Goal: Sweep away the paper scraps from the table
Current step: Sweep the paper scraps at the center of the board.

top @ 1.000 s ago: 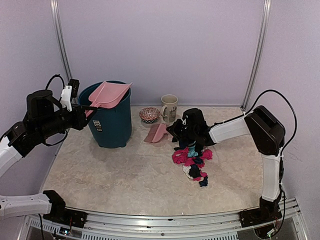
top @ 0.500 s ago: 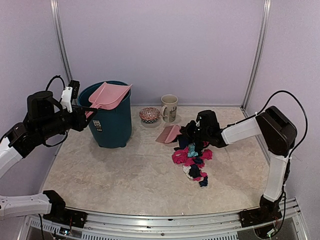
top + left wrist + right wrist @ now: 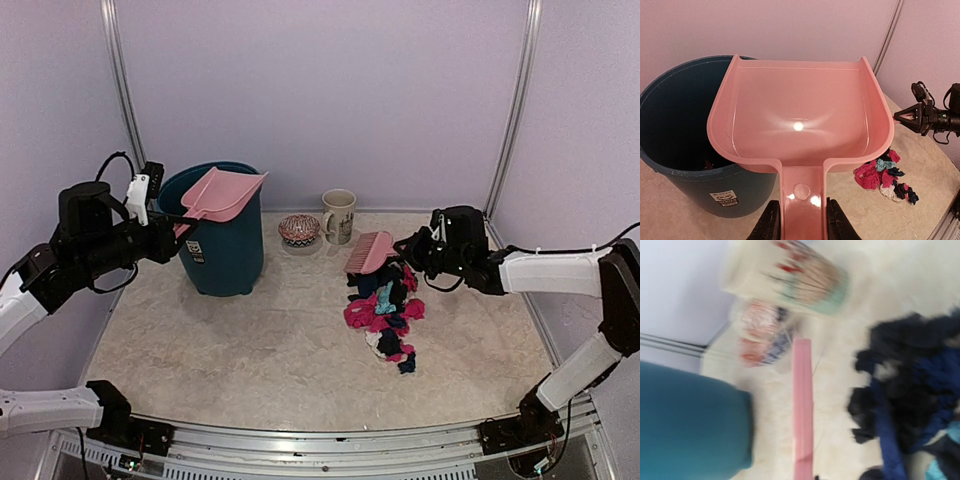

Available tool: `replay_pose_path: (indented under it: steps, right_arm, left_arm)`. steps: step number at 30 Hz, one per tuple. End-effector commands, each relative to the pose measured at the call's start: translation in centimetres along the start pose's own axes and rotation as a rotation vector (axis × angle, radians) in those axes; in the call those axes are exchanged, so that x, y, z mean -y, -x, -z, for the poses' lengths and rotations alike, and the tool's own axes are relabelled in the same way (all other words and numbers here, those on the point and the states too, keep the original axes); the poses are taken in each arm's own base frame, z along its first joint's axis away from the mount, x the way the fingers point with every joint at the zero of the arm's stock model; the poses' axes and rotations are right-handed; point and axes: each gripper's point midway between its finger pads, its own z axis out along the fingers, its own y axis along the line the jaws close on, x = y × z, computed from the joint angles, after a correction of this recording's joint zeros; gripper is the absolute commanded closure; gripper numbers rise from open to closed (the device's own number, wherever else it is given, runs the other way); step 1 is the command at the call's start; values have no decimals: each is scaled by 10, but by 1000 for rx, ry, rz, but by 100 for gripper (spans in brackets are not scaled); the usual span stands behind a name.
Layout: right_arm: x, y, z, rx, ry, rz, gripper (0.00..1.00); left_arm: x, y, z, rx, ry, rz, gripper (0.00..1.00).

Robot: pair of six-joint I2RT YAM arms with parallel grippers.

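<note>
The paper scraps (image 3: 385, 312) lie in one heap of pink, black, navy and teal, right of centre on the table (image 3: 250, 345). My right gripper (image 3: 415, 246) is shut on a pink brush (image 3: 370, 252), whose head hangs just behind the heap's far edge. In the blurred right wrist view, the brush (image 3: 802, 410) runs up the middle with the scraps (image 3: 910, 405) to its right. My left gripper (image 3: 800, 222) is shut on the handle of a pink dustpan (image 3: 800, 115). This dustpan (image 3: 222, 193) is held tilted over the bin's rim.
A teal bin (image 3: 222, 245) stands at the back left; a few scraps show inside it in the left wrist view. A patterned bowl (image 3: 299, 230) and a mug (image 3: 338, 215) stand by the back wall, just left of the brush. Metal posts rise at both back corners.
My right arm has drawn back to the right, carrying the brush from the heap's left side up to its far edge. The left arm and dustpan have barely shifted.
</note>
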Motion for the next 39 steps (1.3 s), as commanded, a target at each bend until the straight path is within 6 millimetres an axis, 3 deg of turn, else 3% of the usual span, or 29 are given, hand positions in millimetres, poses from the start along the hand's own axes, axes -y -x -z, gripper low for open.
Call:
replay_pose_path:
  steps: [1,10,18,28,32,39]
  right_arm:
    - [-20,14,40,26,5,119,100]
    - [-25,41,114,113,-142,371,100]
    - [-6,57,160,156,-328,567,100]
    - [30,46,174,26,-533,647,100]
    - [36,42,177,-16,-592,672,100]
    - [45,17,164,-147,-682,760,100]
  left_arm:
    - [10,2,-5,0,-52,-7,100]
    - [36,-1,-10,-58,-77,-27,100]
    - [78,-24,-12,-144,-116,-52,100]
    - [121,-79,-13,-298,-179,-155,100]
    - [138,-108,-11,-365,-229,-197,100]
    - [164,-157,-7,-499,-323,-255,100]
